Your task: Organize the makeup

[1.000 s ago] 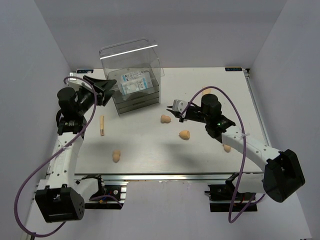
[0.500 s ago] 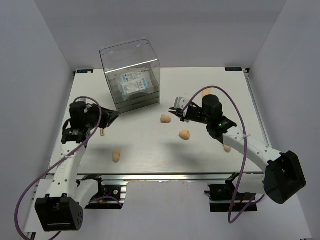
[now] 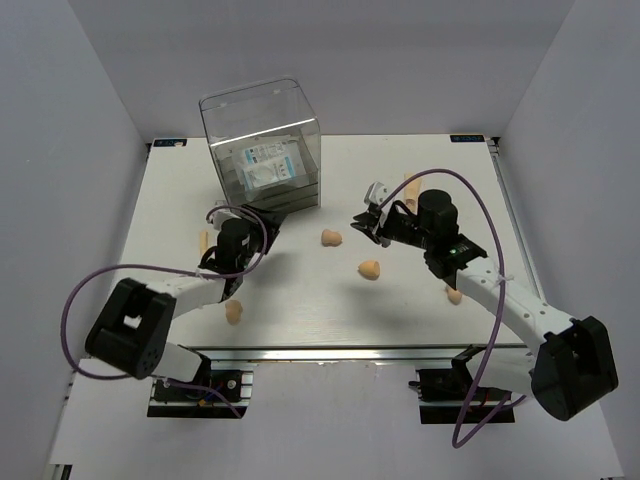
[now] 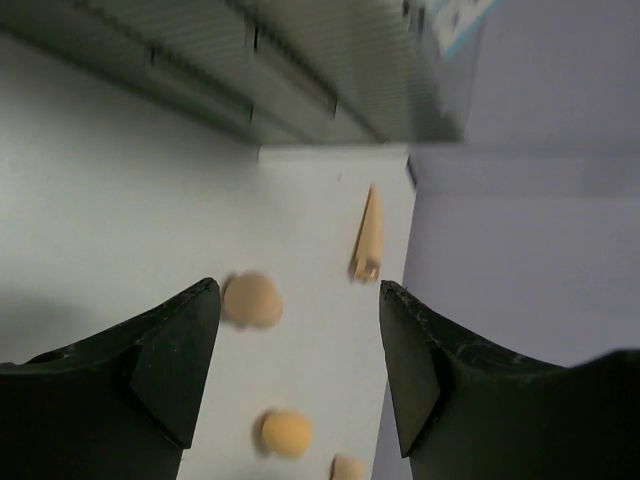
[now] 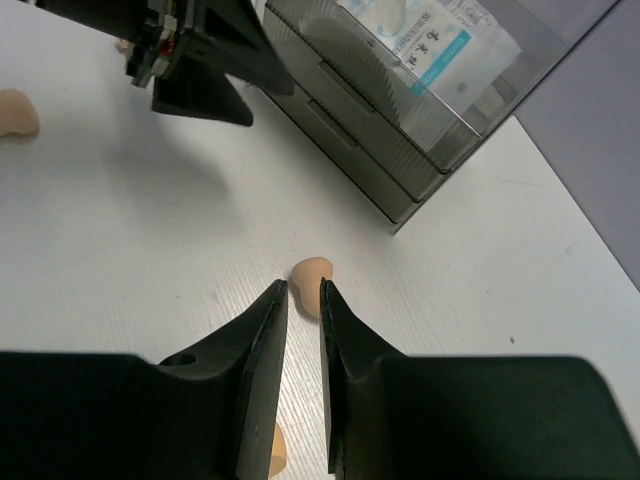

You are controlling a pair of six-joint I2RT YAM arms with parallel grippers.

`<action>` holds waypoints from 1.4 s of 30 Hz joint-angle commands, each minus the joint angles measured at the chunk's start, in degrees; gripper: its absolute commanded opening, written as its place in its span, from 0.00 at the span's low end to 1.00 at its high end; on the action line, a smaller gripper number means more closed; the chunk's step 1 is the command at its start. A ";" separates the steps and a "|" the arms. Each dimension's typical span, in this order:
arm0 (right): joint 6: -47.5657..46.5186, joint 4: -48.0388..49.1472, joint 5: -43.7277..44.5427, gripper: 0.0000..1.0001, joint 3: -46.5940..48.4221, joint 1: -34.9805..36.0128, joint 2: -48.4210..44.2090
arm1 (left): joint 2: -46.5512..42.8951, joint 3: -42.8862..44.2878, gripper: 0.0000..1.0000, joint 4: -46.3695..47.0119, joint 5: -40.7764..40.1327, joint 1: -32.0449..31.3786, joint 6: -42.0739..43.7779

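Peach sponges lie loose on the table: one (image 3: 331, 238) in the middle, one (image 3: 369, 269) nearer, one (image 3: 234, 312) at front left, one (image 3: 454, 296) half hidden under the right arm. A thin tan stick (image 3: 203, 240) lies at the left. The tan cone tube (image 4: 367, 232) lies near the table's far edge. White-and-blue packets (image 3: 262, 168) sit inside the clear drawer box (image 3: 265, 110). My left gripper (image 3: 266, 226) hovers low before the box, wide open (image 4: 298, 287) and empty. My right gripper (image 3: 365, 220) hangs above the middle sponge (image 5: 312, 270), its fingers (image 5: 302, 285) a narrow gap apart with nothing between them.
The drawer box's ribbed front (image 4: 250, 60) fills the top of the left wrist view. Grey walls close in the table on three sides. The left arm (image 5: 200, 60) shows in the right wrist view, left of the box (image 5: 400, 150).
The left arm has swung from the box's left side down and inward, ending low in front of the box. The right gripper has shifted slightly right and toward the front.
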 commanded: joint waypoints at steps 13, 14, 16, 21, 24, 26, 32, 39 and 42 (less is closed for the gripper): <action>0.92 -1.79 1.83 0.26 -0.86 -3.26 -4.50 | 30.22 5.09 0.58 47.19 -26.18 -1.06 -9.64; 0.48 -2.23 1.66 0.26 -0.86 -3.60 -4.59 | 31.79 6.05 0.56 49.29 -26.45 -1.06 -9.73; 0.13 -2.58 1.48 0.26 -1.04 -3.69 -4.68 | 32.95 6.93 0.56 50.88 -26.62 -1.06 -9.65; -0.14 -2.76 1.13 0.26 -1.39 -4.05 -4.33 | 35.58 9.31 0.54 54.14 -25.57 -1.15 -9.73; -0.14 -2.67 0.87 0.26 -1.13 -4.22 -3.80 | 36.46 9.66 0.41 52.83 -26.01 -1.06 -11.92; -0.14 -2.76 0.87 0.26 -0.95 -4.31 -3.54 | 37.52 9.40 0.28 52.99 -26.53 -1.06 -13.50; -2.07 -4.25 1.04 0.29 -1.21 -4.49 -3.01 | 38.31 8.17 0.06 54.84 -26.98 -1.06 -14.48; 1.34 -14.97 5.17 0.56 3.88 -4.49 5.94 | 33.50 2.99 0.00 57.30 -19.70 -1.85 -12.90; 2.84 -16.65 6.40 0.59 4.94 -4.49 8.50 | 29.54 -1.74 0.00 57.22 -17.75 -4.13 -13.42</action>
